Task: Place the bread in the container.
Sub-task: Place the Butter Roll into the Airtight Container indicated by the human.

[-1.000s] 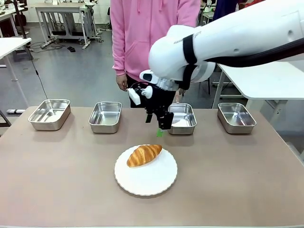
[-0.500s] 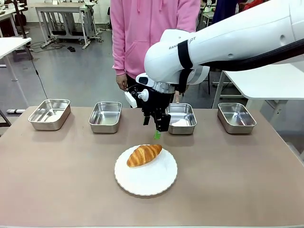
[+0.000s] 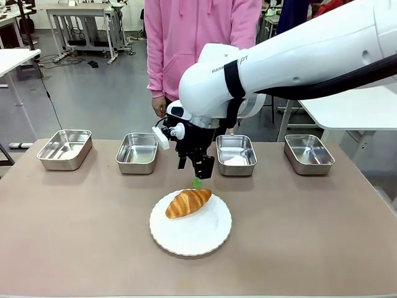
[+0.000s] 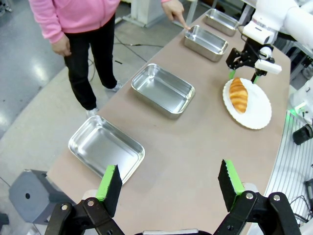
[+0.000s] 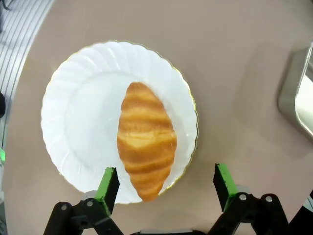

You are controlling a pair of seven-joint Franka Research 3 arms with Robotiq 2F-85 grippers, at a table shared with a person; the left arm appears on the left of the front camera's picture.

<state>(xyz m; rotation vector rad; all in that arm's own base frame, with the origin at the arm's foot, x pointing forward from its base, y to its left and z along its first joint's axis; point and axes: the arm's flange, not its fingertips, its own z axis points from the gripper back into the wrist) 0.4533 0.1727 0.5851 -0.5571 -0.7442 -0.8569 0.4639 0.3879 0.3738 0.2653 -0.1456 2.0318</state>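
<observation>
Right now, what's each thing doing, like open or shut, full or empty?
Bread, lying on the plate, not gripped.
Plate, holding the bread.
Containers, all four upright, no bread inside.
Right tool, open, above the bread.
Left tool, open, holding nothing.
Person's hand, pointing at one container.

Worktop [image 3: 74, 236]: matte grey-brown, rectangular. Along the far edge stands a row of four stainless-steel rectangular trays, open side up and well apart from one another. Leftmost tray [image 3: 64, 149] sits near the far-left corner; second tray [image 3: 138, 152] left of centre; third tray [image 3: 239, 155] right of centre; rightmost tray [image 3: 308, 153] toward the far-right corner. Round white scalloped plate [image 3: 198, 234] lies mid-worktop, nearer than the row, opposite the gap between second and third trays.
</observation>
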